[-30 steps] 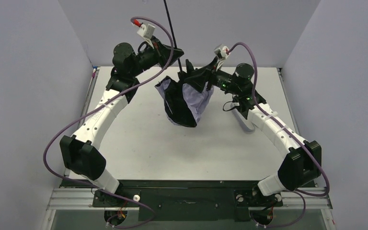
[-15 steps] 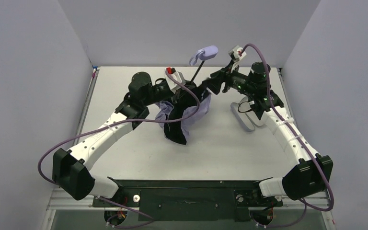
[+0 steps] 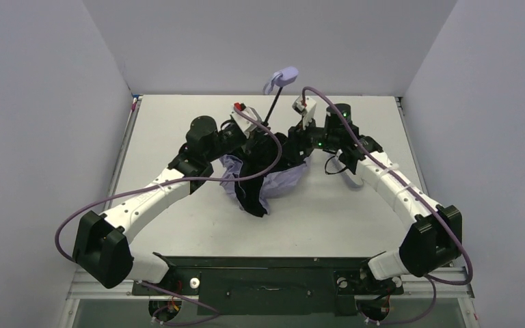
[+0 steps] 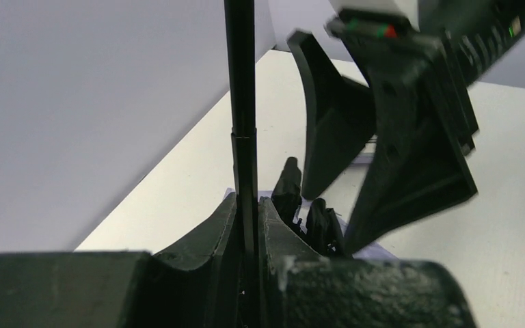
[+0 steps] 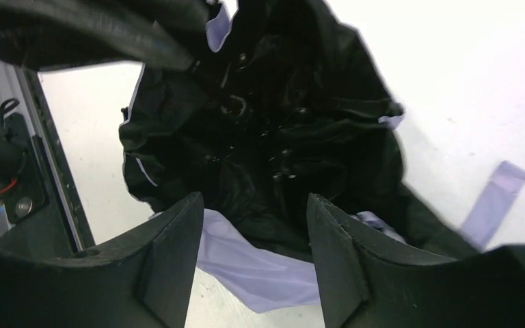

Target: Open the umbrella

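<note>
Umbrella (image 3: pixel 280 183) dropped lower; L gripper (image 4: pixel 247 232) clamps shaft (image 4: pixel 240 82), R gripper (image 5: pixel 253 205) open

surf: white table (image 3: pixel 198 225) | on it: umbrella (image 3: pixel 277 183) canopy, crumpled, ctr | lavender sleeve (image 3: pixel 351 180) just r of it

Wearing white shells along left arm (image 3: pixel 147 198) and right arm (image 3: pixel 396 188), broken by bulky black joints. Trailing purple cables (image 3: pixel 57 236), looping out toward 8 and 4 o'clock. Carrying white, red-tipped plugs (image 3: pixel 240 108) near 12 o'clock. Glowing green at one wrist light (image 3: pixel 319 144). Ending in matte black fingers (image 5: pixel 171 260).
</note>
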Available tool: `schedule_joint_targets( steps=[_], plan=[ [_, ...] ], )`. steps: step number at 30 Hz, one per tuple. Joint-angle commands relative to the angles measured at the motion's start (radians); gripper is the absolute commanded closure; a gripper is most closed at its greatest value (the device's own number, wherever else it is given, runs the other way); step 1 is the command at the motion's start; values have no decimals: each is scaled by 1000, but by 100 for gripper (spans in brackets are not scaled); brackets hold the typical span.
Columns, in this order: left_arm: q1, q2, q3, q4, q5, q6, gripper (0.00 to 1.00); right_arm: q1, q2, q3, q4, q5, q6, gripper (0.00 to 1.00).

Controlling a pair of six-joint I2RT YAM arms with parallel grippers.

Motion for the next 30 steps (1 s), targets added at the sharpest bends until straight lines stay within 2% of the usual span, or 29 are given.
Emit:
schedule_joint_targets(
  steps=[1,5,10,16,20,22,24,27,29,30],
  plan=[
    [3,-7,72,139,-87,-109,100,55,35,-41,58,29,-30,50],
    [4,-2,84,152,-117,-179,100,69,94,-81,186,46,50,54],
    [27,3,115,149,-143,-262,100,69,174,-86,143,45,-14,53],
    [97,9,147,144,-121,-292,100,15,142,-134,-129,53,-342,41],
    [123,15,145,145,-96,-299,100,-68,53,-188,-315,65,-657,35],
    [128,20,141,151,-72,-302,100,-92,14,-195,-400,78,-770,33],
    [127,25,139,160,-45,-308,100,-102,-19,-184,-454,75,-809,32],
    [120,32,141,171,-27,-321,100,-102,-44,-137,-438,-1,-749,33],
    [112,38,145,176,-25,-328,100,-98,-49,-86,-335,-39,-585,36],
    [109,41,146,178,-24,-330,100,-94,-50,-78,-226,-52,-456,37]
  ],
)
